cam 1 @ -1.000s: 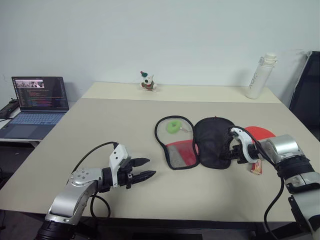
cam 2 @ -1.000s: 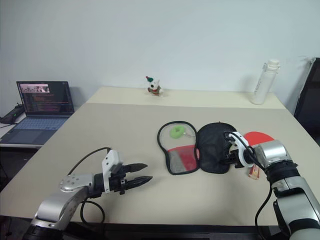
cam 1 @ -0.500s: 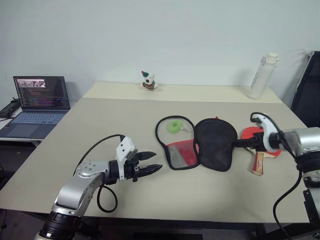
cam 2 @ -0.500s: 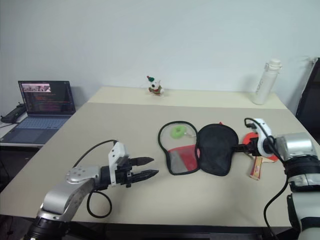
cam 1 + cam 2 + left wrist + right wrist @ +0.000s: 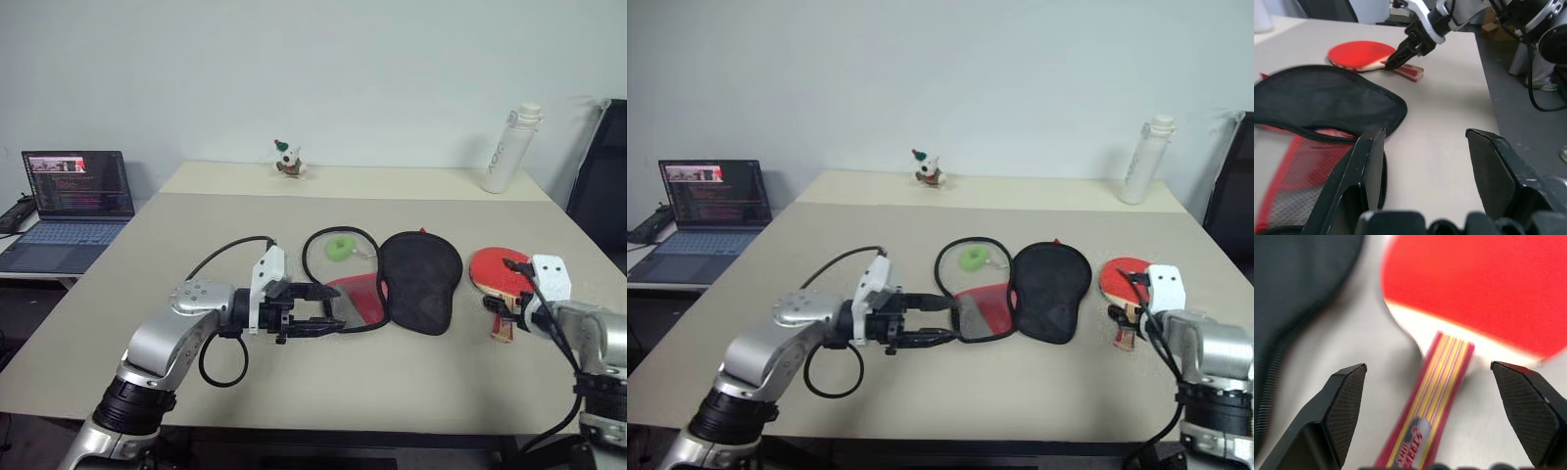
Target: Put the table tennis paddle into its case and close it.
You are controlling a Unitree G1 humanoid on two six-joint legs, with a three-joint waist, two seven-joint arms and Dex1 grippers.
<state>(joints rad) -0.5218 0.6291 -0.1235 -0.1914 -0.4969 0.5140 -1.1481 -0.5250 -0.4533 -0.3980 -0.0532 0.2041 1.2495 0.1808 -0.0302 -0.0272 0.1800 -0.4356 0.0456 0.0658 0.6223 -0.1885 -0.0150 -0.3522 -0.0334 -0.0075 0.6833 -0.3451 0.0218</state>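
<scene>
Case (image 5: 392, 282) laid unzipped, flaps spread flat, ready for loading. Paddle (image 5: 498, 270) just right of case, untouched. Right gripper (image 5: 1440, 416) spread wide astride handle for pickup. Left gripper (image 5: 331, 307) parted at case's left flap, nothing held.

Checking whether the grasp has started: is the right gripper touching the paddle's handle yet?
Apart. In the right wrist view the open right gripper straddles the table tennis paddle, table showing between each finger and the handle.

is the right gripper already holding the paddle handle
No, in the right wrist view the right gripper stands wide open, its fingers apart on either side of the table tennis paddle, which lies flat on the table.
</scene>
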